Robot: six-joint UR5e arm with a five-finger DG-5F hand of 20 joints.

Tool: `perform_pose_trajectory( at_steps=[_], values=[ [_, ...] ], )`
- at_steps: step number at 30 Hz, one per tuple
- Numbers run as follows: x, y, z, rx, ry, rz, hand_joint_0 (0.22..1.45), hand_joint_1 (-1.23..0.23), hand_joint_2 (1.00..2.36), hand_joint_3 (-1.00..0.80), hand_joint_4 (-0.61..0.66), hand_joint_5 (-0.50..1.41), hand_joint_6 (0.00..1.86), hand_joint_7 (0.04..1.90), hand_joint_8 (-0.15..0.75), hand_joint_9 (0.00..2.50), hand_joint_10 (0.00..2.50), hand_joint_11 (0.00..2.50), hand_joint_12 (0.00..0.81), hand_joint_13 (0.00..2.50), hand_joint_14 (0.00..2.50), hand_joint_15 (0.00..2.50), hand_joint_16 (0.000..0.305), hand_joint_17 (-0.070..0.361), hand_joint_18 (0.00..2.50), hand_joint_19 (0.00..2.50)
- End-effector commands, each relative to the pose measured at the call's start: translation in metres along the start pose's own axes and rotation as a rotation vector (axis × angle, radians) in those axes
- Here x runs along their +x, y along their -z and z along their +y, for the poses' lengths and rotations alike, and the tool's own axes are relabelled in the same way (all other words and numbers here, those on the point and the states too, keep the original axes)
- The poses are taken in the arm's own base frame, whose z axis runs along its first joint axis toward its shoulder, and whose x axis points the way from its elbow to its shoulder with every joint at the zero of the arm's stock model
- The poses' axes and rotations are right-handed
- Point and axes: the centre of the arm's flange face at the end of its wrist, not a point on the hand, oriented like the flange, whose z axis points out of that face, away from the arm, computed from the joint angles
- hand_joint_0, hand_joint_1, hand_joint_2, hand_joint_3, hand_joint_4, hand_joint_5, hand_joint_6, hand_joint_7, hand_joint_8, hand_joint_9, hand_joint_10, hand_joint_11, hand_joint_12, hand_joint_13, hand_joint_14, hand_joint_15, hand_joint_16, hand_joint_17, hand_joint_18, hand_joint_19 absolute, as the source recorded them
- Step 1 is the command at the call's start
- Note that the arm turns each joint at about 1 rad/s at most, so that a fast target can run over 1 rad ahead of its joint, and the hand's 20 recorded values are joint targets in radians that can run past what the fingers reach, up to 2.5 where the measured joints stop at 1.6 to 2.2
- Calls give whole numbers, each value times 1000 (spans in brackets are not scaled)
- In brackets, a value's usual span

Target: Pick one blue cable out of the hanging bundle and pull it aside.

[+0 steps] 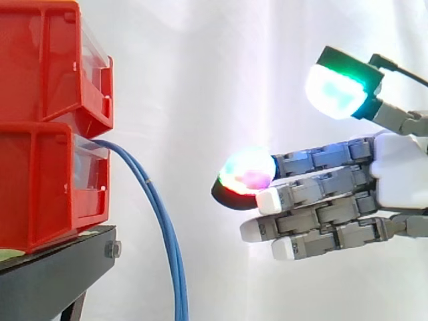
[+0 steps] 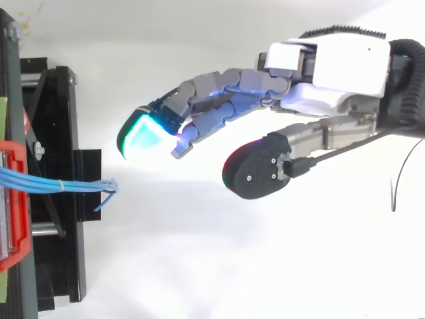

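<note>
A: Nearest thing first, quick.
B: The hand (image 1: 394, 167), at 3 o'clock in the side view, coming in from the right edge. Fingers lie nearly straight, pointing to 9 o'clock, with the thumb lifted toward 1 o'clock. Spread wide, nothing in it.
A: Pads?
B: The leading fingertip pad (image 1: 249, 172) glows mixed green, red and blue. The thumb pad (image 1: 334, 90) is white-green.
A: From above?
B: Hand (image 2: 345, 63) at 1 o'clock, fingers slanting toward 8 o'clock. The fingertip pad (image 2: 143, 136) shows green, and the thumb is set apart on their 5 o'clock side. Nothing held there either.
A: Task thing?
B: Blue cable bundle (image 1: 164, 227), at 7 o'clock in the side view. It leaves the front of the lower red bin (image 1: 40, 187), arcs out and hangs past the bottom edge. Well apart from the fingertips, with bare curtain between. From above the bundle (image 2: 46, 181) sits at 9 o'clock with a thin pale band (image 2: 61, 185) round it, strands fanning slightly beyond.
A: Surface?
B: The upper red bin (image 1: 40, 60) is stacked on the lower, at 10 o'clock. Both stand on a black stand (image 1: 53, 274) at 8 o'clock, which has a bolt (image 1: 112, 249) on its edge.
A: Room?
B: White curtain (image 1: 200, 80) behind everything, bright, with soft vertical folds. From above, plain white ground (image 2: 232, 266) under the hand.
</note>
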Motion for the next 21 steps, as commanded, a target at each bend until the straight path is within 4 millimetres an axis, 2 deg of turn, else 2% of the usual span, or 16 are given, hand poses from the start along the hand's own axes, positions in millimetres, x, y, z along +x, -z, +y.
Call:
perform_pose_trajectory(
  at_steps=[1,4,7,8,21],
  values=[
    [-1,-7,-23,-15,-6,-21,470,-493,1001,-500,186,-194,503,805,234,435,7,200,330,235,0,19,54,121,223,249],
    [-2,-14,-42,-43,-22,-39,457,-495,1000,-500,177,-194,503,802,233,412,7,202,337,225,0,14,56,126,210,240],
    [0,-17,-47,-59,-28,-41,453,-496,1000,-500,178,-194,502,803,230,404,7,191,338,221,0,8,56,127,207,240],
    [1,-21,-54,-71,-31,-44,453,-496,1000,-500,178,-194,502,803,231,404,6,191,338,221,0,16,56,127,207,240],
    [-1,-23,-55,-81,19,-99,466,-516,1000,-500,203,-187,502,807,237,440,7,198,333,244,0,16,54,123,220,258]
  ],
)
